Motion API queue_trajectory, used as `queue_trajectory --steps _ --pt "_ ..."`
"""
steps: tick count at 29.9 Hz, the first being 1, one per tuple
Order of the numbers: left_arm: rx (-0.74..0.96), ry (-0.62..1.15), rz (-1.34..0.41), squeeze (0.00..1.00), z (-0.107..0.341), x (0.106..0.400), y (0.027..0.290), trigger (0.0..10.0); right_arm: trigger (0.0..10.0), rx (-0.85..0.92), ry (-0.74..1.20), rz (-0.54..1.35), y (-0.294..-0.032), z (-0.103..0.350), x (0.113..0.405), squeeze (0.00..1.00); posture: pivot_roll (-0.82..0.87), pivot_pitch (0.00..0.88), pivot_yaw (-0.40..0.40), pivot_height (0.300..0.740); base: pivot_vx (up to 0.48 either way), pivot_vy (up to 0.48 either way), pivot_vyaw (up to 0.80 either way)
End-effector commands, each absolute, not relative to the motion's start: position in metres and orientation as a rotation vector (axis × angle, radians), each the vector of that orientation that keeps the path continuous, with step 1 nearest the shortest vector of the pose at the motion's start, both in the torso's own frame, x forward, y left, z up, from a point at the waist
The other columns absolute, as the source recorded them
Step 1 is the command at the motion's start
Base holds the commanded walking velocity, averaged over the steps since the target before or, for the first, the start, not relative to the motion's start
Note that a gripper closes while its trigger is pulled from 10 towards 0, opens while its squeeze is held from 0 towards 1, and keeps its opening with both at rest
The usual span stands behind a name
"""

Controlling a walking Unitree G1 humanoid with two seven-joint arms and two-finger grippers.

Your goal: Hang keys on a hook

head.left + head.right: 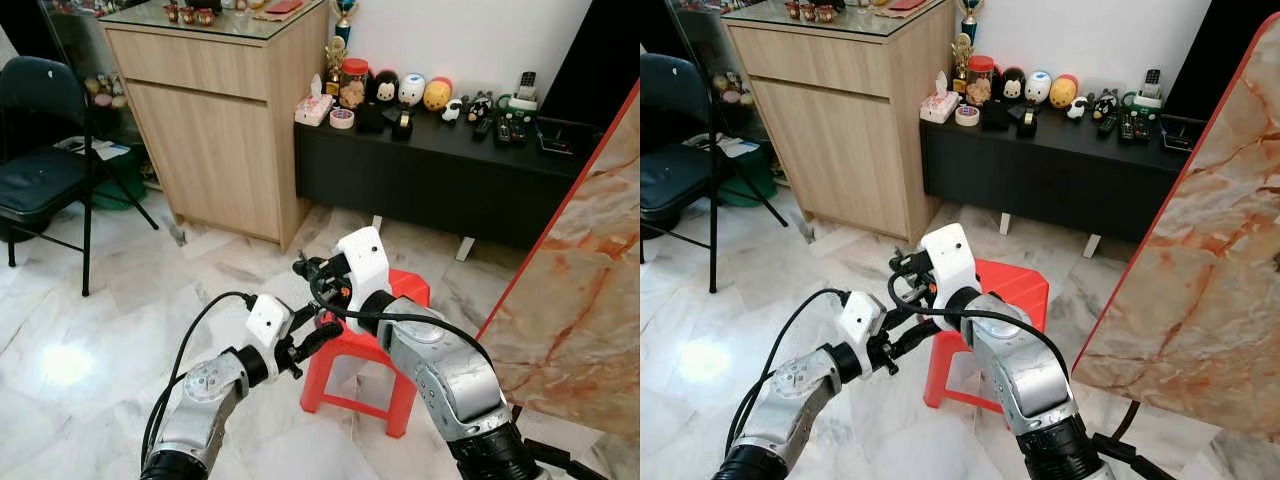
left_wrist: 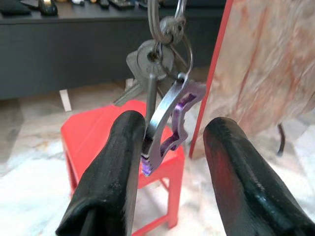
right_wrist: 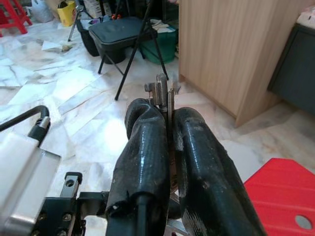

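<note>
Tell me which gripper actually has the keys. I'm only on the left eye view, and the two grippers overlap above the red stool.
Observer: The right gripper has them. In the right wrist view its fingers are pinched shut on metal from the keys.
Operator: So is the left one gripping too?
Observer: No. The left gripper is open, with one finger on each side of the bunch, which hangs down between them.
Operator: What is on the bunch?
Observer: The left wrist view shows silver keys on a ring and a purple metal clip, with the red stool behind them.
</note>
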State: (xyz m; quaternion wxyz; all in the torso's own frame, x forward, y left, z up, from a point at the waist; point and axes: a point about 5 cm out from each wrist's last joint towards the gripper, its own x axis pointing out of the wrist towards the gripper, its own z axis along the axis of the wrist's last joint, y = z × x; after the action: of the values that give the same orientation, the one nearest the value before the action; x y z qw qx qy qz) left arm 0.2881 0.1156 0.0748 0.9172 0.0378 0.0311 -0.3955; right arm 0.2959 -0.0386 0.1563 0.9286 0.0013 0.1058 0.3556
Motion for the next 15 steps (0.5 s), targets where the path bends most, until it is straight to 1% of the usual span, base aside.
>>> queue_trajectory --steps 1,4,15 --pt "0.14 0.071 -0.821 0.0 0.0724 0.2895 0.1158 10.0 10.0 0.0 0.191 0.752 -0.0371 0.1636 0.292 0.0 0.01 0.048 -0.088 0.74 0.0 0.0 0.0" --pt "0.165 0.072 -0.817 0.0 0.0697 0.2888 0.1175 10.0 10.0 -0.008 0.198 0.759 -0.0367 0.1634 0.2912 0.0 0.01 0.048 -0.088 0.74 0.0 0.0 0.0" --pt "0.166 0.05 -0.815 0.0 0.0684 0.2903 0.1175 10.0 10.0 -0.02 0.203 0.771 -0.0367 0.1642 0.2914 0.0 0.01 0.052 -0.09 0.74 0.0 0.0 0.0"
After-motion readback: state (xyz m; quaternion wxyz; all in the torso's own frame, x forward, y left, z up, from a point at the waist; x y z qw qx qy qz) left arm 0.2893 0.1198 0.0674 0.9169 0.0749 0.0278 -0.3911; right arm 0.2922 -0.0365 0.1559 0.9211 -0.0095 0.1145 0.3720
